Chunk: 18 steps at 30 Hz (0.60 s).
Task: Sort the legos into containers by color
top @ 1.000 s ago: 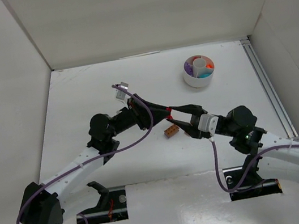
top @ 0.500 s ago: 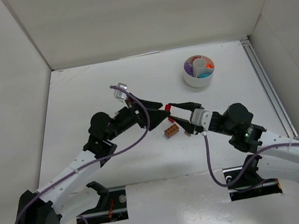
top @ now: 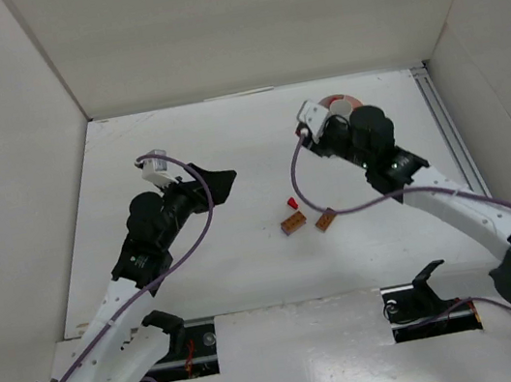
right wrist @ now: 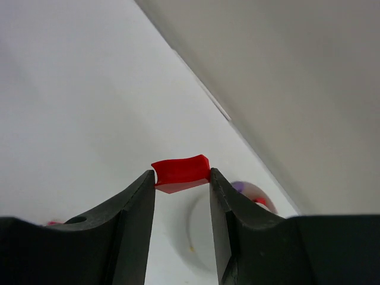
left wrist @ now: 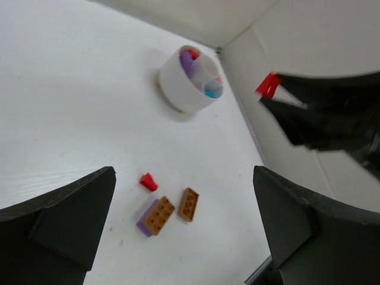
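Observation:
My right gripper [right wrist: 181, 181] is shut on a small red lego [right wrist: 181, 172], pinched between its fingertips above the blurred white tub [right wrist: 237, 237]. In the top view that arm covers most of the tub [top: 345, 98]. The left wrist view shows the tub's [left wrist: 178, 89] compartments holding purple, red and teal pieces. On the table lie a tiny red piece [top: 292, 203], an orange brick on a purple one [top: 292, 224] and a brown brick [top: 325, 221]. My left gripper [top: 223, 182] hangs wide open and empty, back to the left of these bricks.
White walls enclose the table on three sides. A metal rail [top: 454, 148] runs along the right edge. The right arm's purple cable [top: 307, 192] loops down close to the loose bricks.
The grippers met at mid-table a second ago. The left has since opened and drawn back left. The right has swung up to the tub with the red lego.

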### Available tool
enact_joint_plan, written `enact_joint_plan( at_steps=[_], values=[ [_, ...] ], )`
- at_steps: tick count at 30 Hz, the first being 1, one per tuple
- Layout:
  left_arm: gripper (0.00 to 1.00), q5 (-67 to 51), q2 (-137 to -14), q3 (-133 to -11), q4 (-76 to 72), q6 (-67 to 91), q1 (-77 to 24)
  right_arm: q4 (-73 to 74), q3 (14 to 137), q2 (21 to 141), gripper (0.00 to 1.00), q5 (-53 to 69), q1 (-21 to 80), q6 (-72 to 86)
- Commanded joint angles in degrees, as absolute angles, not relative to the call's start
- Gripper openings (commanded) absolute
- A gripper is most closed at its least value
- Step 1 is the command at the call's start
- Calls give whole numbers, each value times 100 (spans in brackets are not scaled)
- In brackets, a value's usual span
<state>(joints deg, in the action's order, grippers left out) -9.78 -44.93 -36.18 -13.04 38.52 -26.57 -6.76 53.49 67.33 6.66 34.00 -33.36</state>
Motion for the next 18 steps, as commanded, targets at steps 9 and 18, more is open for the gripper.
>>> enact_joint_plan(
  at_steps=[9,18],
  values=[
    [100,-2158,-5633,-3419,-1247,3384,-1330,1634,9059,9903,27,1529,1310,-3226],
    [100,-2496,-6485,-3498,-1635,3094,-993,2610,10942,11574,27,1372,915,-3226]
  ],
)
